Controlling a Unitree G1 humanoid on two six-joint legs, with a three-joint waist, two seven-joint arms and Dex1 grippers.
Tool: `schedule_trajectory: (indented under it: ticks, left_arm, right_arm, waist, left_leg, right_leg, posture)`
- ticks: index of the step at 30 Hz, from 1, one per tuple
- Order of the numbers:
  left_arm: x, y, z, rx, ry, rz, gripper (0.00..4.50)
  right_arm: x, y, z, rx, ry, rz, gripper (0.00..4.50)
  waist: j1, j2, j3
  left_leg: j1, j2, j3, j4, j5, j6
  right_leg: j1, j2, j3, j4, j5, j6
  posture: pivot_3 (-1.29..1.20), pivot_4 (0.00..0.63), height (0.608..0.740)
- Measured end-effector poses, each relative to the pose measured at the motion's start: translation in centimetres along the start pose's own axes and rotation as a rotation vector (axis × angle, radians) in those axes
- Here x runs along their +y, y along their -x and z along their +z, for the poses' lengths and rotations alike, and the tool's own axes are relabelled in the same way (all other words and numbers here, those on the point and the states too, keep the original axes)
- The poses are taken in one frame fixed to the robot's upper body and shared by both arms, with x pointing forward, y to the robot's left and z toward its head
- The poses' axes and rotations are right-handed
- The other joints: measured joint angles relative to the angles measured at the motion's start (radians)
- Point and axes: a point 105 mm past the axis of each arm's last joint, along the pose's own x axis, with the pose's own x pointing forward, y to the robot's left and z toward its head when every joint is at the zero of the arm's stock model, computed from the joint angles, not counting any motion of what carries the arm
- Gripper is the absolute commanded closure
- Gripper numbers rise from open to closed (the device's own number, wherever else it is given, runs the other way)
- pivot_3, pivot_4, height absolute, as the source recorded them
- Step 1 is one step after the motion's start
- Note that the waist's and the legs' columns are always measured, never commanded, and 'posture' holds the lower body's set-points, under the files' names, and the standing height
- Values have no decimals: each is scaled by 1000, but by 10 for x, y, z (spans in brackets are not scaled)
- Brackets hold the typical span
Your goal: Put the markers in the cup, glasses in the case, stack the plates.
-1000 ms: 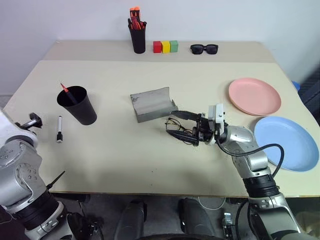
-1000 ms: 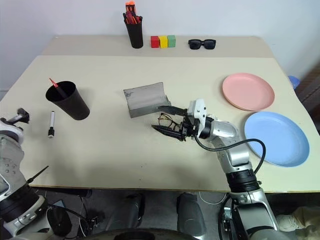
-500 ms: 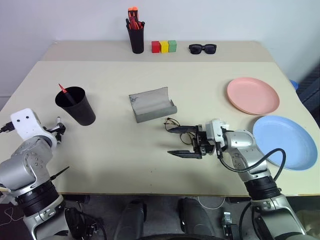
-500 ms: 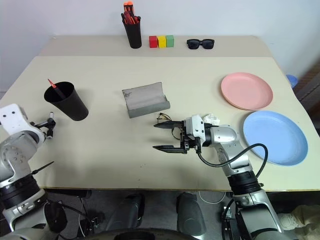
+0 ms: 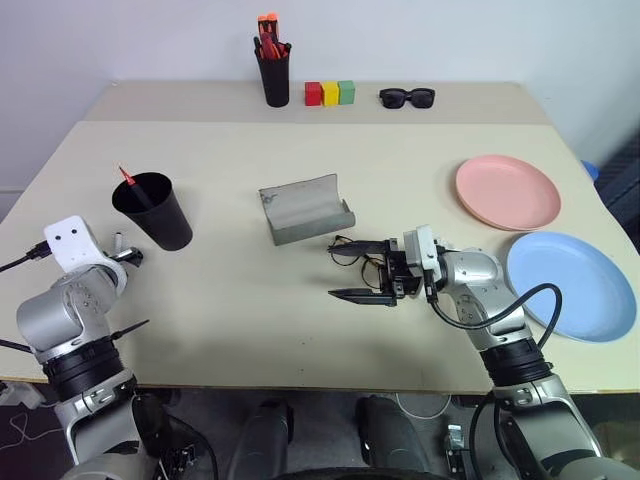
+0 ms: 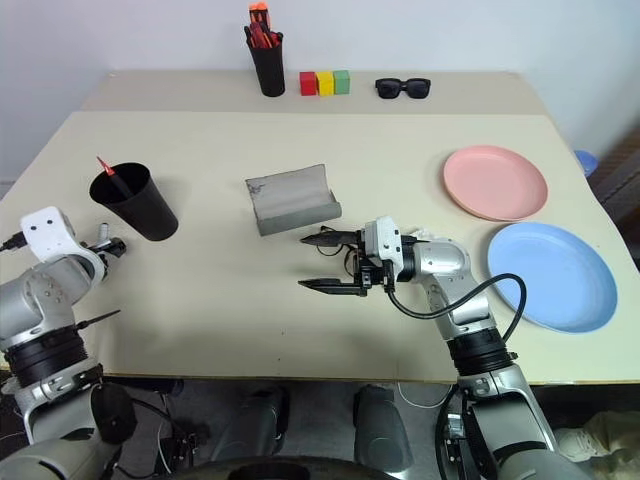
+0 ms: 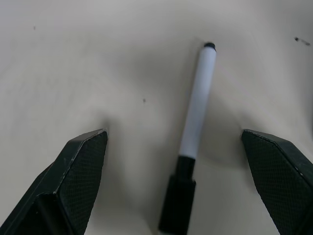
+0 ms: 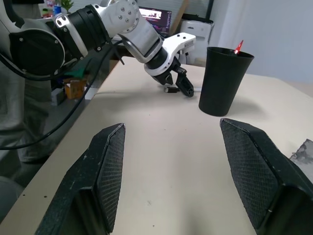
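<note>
The left gripper [image 7: 186,147] hangs wide open and empty over the white marker [image 7: 195,132], which lies flat on the table [image 5: 230,330] at the left of the frame, just left of the cup [image 5: 155,210]; the red-tipped marker [image 5: 133,186] already stands inside. The marker looks light, stiff and smooth, likely to roll, so a pinch across mid-barrel seems safest. It lies near the table's left edge, with bare room around it. The right gripper [image 5: 355,270], mid-frame, is open and holds nothing; the glasses [image 5: 352,250] lie partly behind it, thin-wired and fragile, best taken by the bridge. The open case [image 5: 305,208] sits just above them. Both plates [image 5: 508,191] lie unstacked at right.
</note>
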Motion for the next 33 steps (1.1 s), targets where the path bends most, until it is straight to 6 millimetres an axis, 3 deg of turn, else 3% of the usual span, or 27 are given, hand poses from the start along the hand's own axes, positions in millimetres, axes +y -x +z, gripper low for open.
schedule_trajectory:
  ticks: [24, 28, 33]
  left_arm:
    - [3, -1, 1, -1, 8, 22, 38]
    - [3, -1, 1, 2, 9, 22, 1284]
    - [2, -1, 1, 11, 11, 21, 3843]
  right_arm:
    - [9, 1, 0, -24, -30, 7, 1358]
    - [9, 1, 0, -24, -28, 8, 1358]
    - [9, 1, 0, -25, -29, 7, 1358]
  waist:
    - [0, 0, 0]
    - [0, 0, 0]
    - [0, 0, 0]
  left_leg:
    - [0, 0, 0, 0, 0, -1]
    - [0, 0, 0, 0, 0, -1]
    - [0, 0, 0, 0, 0, -1]
  right_leg:
    - [0, 0, 0, 0, 0, 0]
    - [0, 0, 0, 0, 0, 0]
    - [0, 0, 0, 0, 0, 0]
  posture:
    - [0, 150, 740]
    - [0, 150, 740]
    - [0, 150, 740]
